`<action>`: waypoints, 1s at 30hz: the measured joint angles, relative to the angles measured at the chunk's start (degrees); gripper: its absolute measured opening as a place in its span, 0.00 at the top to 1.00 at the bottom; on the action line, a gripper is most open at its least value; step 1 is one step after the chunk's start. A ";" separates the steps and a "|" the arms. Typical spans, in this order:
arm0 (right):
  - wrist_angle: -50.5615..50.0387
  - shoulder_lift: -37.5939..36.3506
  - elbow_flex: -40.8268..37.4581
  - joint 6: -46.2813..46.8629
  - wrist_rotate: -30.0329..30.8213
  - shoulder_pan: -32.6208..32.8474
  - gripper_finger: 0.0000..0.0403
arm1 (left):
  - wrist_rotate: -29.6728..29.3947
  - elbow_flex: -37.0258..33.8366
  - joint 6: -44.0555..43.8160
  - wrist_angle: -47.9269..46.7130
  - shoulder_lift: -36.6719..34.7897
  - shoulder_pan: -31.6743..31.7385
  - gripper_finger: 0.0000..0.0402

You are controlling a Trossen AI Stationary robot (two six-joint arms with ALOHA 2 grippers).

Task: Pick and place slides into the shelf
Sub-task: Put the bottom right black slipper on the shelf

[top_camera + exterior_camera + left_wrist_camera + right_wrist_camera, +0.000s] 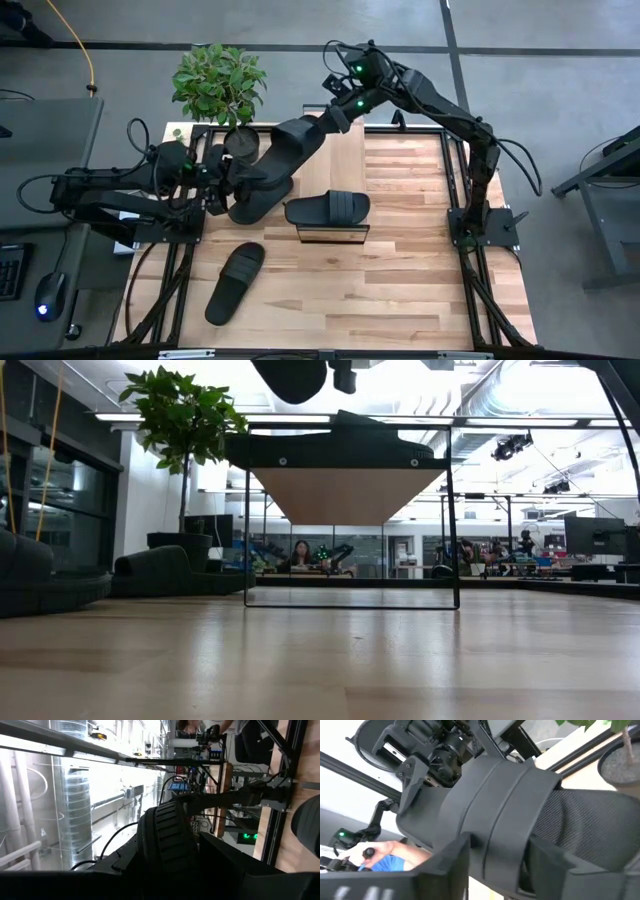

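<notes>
Light-wood plank table [400, 300], seen from above, with the low view for height. At its middle stands the long narrow light-wood shelf with dark frame edges [334, 234].

Done: you have one black open-toe slide sandal with a ribbed strap, the shelved slide [328, 208], lying flat on the shelf top. The low view shows the shelved slide as a dark profile on the plank.

In hand: one more black slide hangs above the table's left half, and another lies on the table beneath it. I judge them to be two, though the join is not clear. The lower slide [255, 198] is not gripped; your left tool [222, 185] is at one end of the upper slide, and the left wrist view shows that slide's ribbed strap between the tool's parts. The upper slide [298, 138] sits at your right tool [338, 112], near the table's far edge beside the potted green plant [220, 85]. The right tool is set about the upper slide's strap; whether it has closed cannot be told.

Left: the fourth black slide, the loose slide [235, 282], lies untouched on the table near the left edge, apart from the shelf. By this count one of four is placed, and three remain.
</notes>
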 joint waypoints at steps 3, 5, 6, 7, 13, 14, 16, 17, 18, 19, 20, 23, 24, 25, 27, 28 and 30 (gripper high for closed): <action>0.13 0.00 0.00 -0.88 1.13 0.00 0.72 | -0.28 0.00 -0.19 0.65 -0.07 0.00 0.60; 0.09 0.02 0.00 -1.45 1.57 0.00 0.81 | -1.20 0.00 -0.27 0.65 -0.07 -0.02 0.60; 0.06 0.04 0.00 -1.93 1.79 -0.02 0.86 | -1.93 0.00 -0.47 0.69 -0.07 -0.02 0.60; 0.08 0.04 0.00 -2.33 2.20 -0.02 0.90 | -2.58 0.00 -0.60 0.69 -0.07 -0.04 0.60; -0.03 0.04 0.00 -3.74 5.12 -0.18 0.97 | -7.45 0.00 -1.02 0.12 -0.07 -0.04 0.60; -0.02 0.07 0.00 -4.17 5.51 -0.21 0.98 | -8.23 0.00 -1.58 0.11 -0.09 -0.04 0.60; -0.06 0.09 0.00 -4.61 5.40 -0.68 0.99 | -9.22 0.00 -3.71 0.10 -0.09 -0.02 0.60; -0.04 0.09 0.00 -4.64 5.40 -0.79 0.99 | -9.76 0.00 -5.06 0.10 -0.09 -0.02 0.60; -0.11 0.09 0.00 -4.65 5.51 -0.96 0.99 | -10.35 0.00 -6.59 0.10 -0.07 -0.02 0.60; -0.14 0.11 0.00 -4.65 5.53 -1.12 0.99 | -11.26 0.00 -7.87 0.10 -0.09 0.00 0.60; -0.11 0.13 0.00 -4.68 5.49 -1.33 0.99 | -12.22 0.00 -8.83 0.10 -0.09 0.00 0.59; -0.20 0.15 0.00 -4.82 5.47 -1.90 0.99 | -13.66 0.00 -10.65 -1.20 -0.09 0.04 0.55; -0.25 0.15 0.00 -4.82 5.47 -2.07 0.99 | -13.88 0.00 -11.13 -1.38 -0.07 0.07 0.53; -0.34 0.15 0.00 -4.84 5.47 -2.25 1.00 | -14.09 0.00 -11.52 -1.52 -0.07 0.07 0.50; -0.66 0.15 0.00 -5.14 5.70 -2.46 1.00 | -14.76 0.00 -12.18 -1.52 -0.07 0.08 0.43; -1.00 0.14 0.00 -5.30 6.04 -2.59 1.00 | -15.37 0.00 -12.53 -1.54 -0.07 0.07 0.40; -1.99 -0.02 0.00 -5.75 7.90 -2.64 1.00 | -17.29 0.00 -13.67 -1.61 -0.13 0.09 0.33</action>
